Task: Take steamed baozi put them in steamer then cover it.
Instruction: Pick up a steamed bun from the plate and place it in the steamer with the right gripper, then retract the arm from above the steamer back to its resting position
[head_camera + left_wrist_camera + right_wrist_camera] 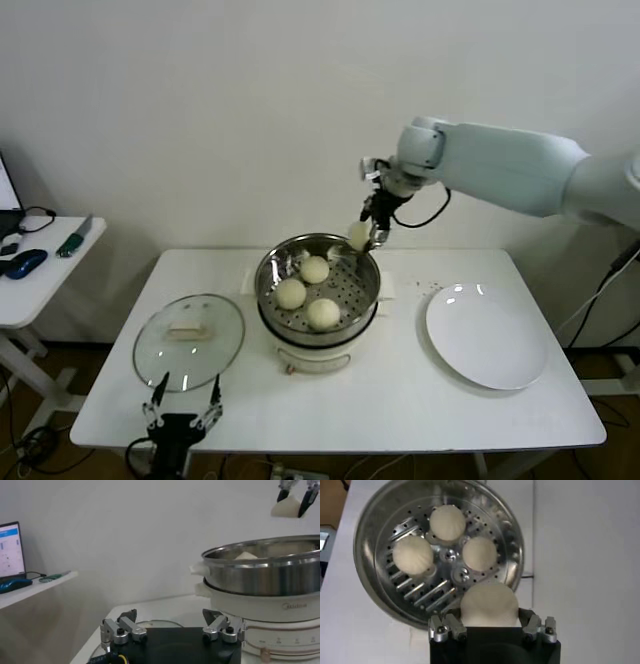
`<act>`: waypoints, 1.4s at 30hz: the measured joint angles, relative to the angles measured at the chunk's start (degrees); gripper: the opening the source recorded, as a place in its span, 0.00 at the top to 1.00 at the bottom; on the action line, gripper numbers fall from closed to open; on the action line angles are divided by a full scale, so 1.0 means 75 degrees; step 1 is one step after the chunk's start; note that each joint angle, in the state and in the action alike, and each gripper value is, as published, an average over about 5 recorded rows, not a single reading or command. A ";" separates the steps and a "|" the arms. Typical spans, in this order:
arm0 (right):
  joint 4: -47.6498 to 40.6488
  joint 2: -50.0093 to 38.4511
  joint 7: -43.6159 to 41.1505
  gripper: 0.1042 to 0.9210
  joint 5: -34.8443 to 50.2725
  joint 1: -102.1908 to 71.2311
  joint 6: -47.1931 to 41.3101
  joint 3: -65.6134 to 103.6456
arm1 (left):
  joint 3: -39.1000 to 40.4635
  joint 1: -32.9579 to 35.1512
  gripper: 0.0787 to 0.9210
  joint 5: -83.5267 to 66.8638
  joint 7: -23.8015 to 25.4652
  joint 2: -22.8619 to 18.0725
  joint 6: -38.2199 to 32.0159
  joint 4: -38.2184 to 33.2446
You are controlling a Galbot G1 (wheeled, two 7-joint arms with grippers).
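White table: right tool grips 4th baozi over steamer rim, left tool spread wide

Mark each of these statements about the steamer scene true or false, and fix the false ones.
1. Three buns lie on the tray inside the steamer. True.
2. The right gripper holds a fourth bun above the steamer's rim. True.
3. The glass lid sits on the steamer. False: it lies flat on the table, on the steamer's left.
4. The white plate holds one bun. False: nothing lies on it.
5. The left gripper grips the lid's knob. False: it waits open at the table's near edge, holding nothing.
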 measured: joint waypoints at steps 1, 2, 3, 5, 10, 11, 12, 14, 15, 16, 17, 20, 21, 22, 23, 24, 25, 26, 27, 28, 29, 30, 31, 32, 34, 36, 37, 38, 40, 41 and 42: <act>0.0002 0.0086 0.0025 0.22 0.0035 -0.0028 -0.0018 -0.0054 | -0.0015 0.0001 0.12 -0.0014 0.0000 0.0010 -0.0011 0.0006; 0.0002 0.0165 0.0050 0.22 0.0062 -0.0064 -0.0034 -0.0101 | -0.0027 -0.0002 0.12 -0.0025 -0.0001 0.0017 -0.0022 0.0018; 0.0005 0.0238 0.0071 0.22 0.0085 -0.0105 -0.0051 -0.0146 | -0.0038 -0.0005 0.12 -0.0034 -0.0002 0.0021 -0.0032 0.0034; 0.0010 0.0359 0.0104 0.22 0.0115 -0.0194 -0.0078 -0.0233 | -0.0051 -0.0003 0.12 -0.0055 -0.0004 0.0024 -0.0051 0.0070; -0.0019 0.0549 0.0180 0.22 0.0093 -0.0463 -0.0129 -0.0383 | -0.0073 0.0003 0.12 -0.0094 -0.0006 0.0036 -0.0076 0.0135; -0.0037 0.0576 0.0201 0.22 0.0075 -0.0521 -0.0141 -0.0391 | -0.0074 -0.0005 0.12 -0.0098 -0.0007 0.0038 -0.0076 0.0142; -0.0058 0.0603 0.0224 0.22 0.0052 -0.0583 -0.0153 -0.0395 | -0.0074 -0.0014 0.12 -0.0101 -0.0007 0.0038 -0.0074 0.0149; -0.0101 0.0659 0.0266 0.22 0.0003 -0.0705 -0.0175 -0.0396 | -0.0067 -0.0040 0.12 -0.0103 -0.0007 0.0037 -0.0065 0.0163; -0.0124 0.0687 0.0283 0.22 -0.0023 -0.0766 -0.0182 -0.0392 | -0.0063 -0.0052 0.12 -0.0102 -0.0007 0.0036 -0.0058 0.0169; -0.0145 0.0714 0.0298 0.21 -0.0049 -0.0824 -0.0187 -0.0387 | -0.0058 -0.0065 0.12 -0.0101 -0.0007 0.0035 -0.0050 0.0173; -0.0166 0.0737 0.0311 0.21 -0.0071 -0.0877 -0.0191 -0.0381 | -0.0056 -0.0078 0.12 -0.0099 -0.0006 0.0034 -0.0043 0.0176; -0.0223 0.0796 0.0353 0.20 -0.0125 -0.1014 -0.0204 -0.0360 | -0.0063 -0.0118 0.12 -0.0097 -0.0008 0.0032 -0.0020 0.0195; -0.0242 0.0812 0.0365 0.19 -0.0142 -0.1052 -0.0209 -0.0352 | -0.0067 -0.0132 0.12 -0.0098 -0.0010 0.0032 -0.0013 0.0206; -0.0260 0.0826 0.0376 0.18 -0.0159 -0.1088 -0.0214 -0.0344 | -0.0072 -0.0147 0.12 -0.0098 -0.0012 0.0033 -0.0006 0.0219; -0.0278 0.0836 0.0384 0.17 -0.0174 -0.1119 -0.0221 -0.0333 | -0.0075 -0.0160 0.12 -0.0099 -0.0013 0.0033 0.0001 0.0230; -0.0297 0.0843 0.0389 0.16 -0.0187 -0.1146 -0.0230 -0.0320 | -0.0077 -0.0172 0.12 -0.0100 -0.0015 0.0033 0.0006 0.0239; -0.0313 0.0845 0.0393 0.14 -0.0197 -0.1166 -0.0240 -0.0305 | -0.0078 -0.0181 0.12 -0.0101 -0.0016 0.0033 0.0011 0.0244; -0.0325 0.0845 0.0395 0.13 -0.0203 -0.1178 -0.0250 -0.0288 | -0.0078 -0.0191 0.12 -0.0103 -0.0016 0.0033 0.0015 0.0246; -0.0335 0.0842 0.0393 0.13 -0.0205 -0.1185 -0.0258 -0.0268 | -0.0078 -0.0201 0.12 -0.0103 -0.0016 0.0034 0.0019 0.0245; -0.0340 0.0836 0.0389 0.12 -0.0206 -0.1188 -0.0264 -0.0251 | -0.0080 -0.0212 0.12 -0.0104 -0.0016 0.0036 0.0023 0.0245; -0.0341 0.0830 0.0383 0.12 -0.0206 -0.1187 -0.0268 -0.0235 | -0.0083 -0.0223 0.12 -0.0105 -0.0016 0.0040 0.0026 0.0244; -0.0338 0.0822 0.0372 0.12 -0.0207 -0.1185 -0.0269 -0.0219 | -0.0088 -0.0233 0.12 -0.0107 -0.0017 0.0046 0.0029 0.0243; -0.0332 0.0812 0.0356 0.12 -0.0208 -0.1180 -0.0267 -0.0203 | -0.0095 -0.0241 0.12 -0.0108 -0.0017 0.0052 0.0031 0.0243; -0.0323 0.0799 0.0335 0.12 -0.0208 -0.1168 -0.0263 -0.0187 | -0.0102 -0.0246 0.12 -0.0110 -0.0018 0.0060 0.0034 0.0242; -0.0291 0.0758 0.0269 0.12 -0.0204 -0.1118 -0.0241 -0.0155 | -0.0112 -0.0248 0.12 -0.0113 -0.0020 0.0071 0.0036 0.0240; -0.0256 0.0693 0.0170 0.12 -0.0187 -0.1031 -0.0204 -0.0125 | -0.0116 -0.0245 0.12 -0.0115 -0.0022 0.0079 0.0037 0.0237; -0.0238 0.0652 0.0109 0.12 -0.0173 -0.0976 -0.0182 -0.0110 | -0.0115 -0.0244 0.12 -0.0116 -0.0023 0.0082 0.0037 0.0236; -0.0221 0.0608 0.0047 0.12 -0.0160 -0.0920 -0.0161 -0.0092 | -0.0113 -0.0244 0.12 -0.0115 -0.0024 0.0085 0.0037 0.0235; -0.0179 0.0499 -0.0076 0.12 -0.0142 -0.0794 -0.0108 -0.0037 | -0.0111 -0.0247 0.12 -0.0113 -0.0026 0.0091 0.0037 0.0231; -0.0156 0.0435 -0.0124 0.12 -0.0147 -0.0734 -0.0077 -0.0001 | -0.0112 -0.0251 0.12 -0.0111 -0.0032 0.0096 0.0037 0.0229; -0.0129 0.0358 -0.0162 0.12 -0.0166 -0.0680 -0.0035 0.0047 | -0.0116 -0.0257 0.12 -0.0109 -0.0040 0.0101 0.0037 0.0227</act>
